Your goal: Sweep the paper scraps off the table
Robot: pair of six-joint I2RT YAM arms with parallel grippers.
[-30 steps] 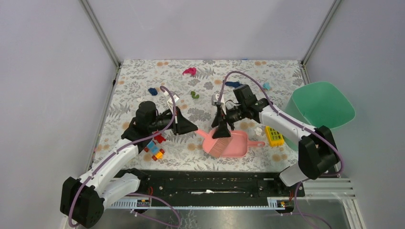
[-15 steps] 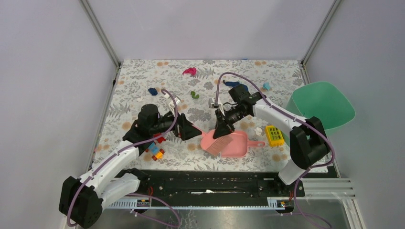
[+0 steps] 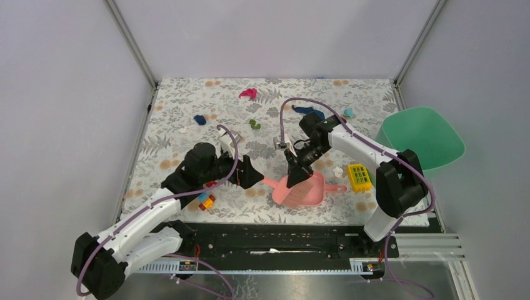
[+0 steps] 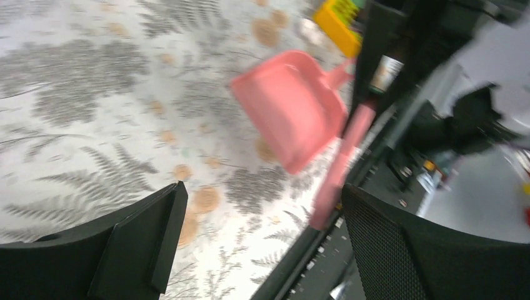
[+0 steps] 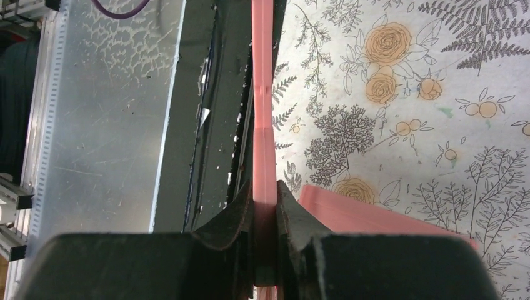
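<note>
My right jaws are clenched on the pink brush above the dustpan; my left jaws hang released and empty. The paper scraps lie scattered over the far desk, none swept yet

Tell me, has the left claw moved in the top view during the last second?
Yes. The left claw came down a little and turned, with hardly any shift across the table.
</note>
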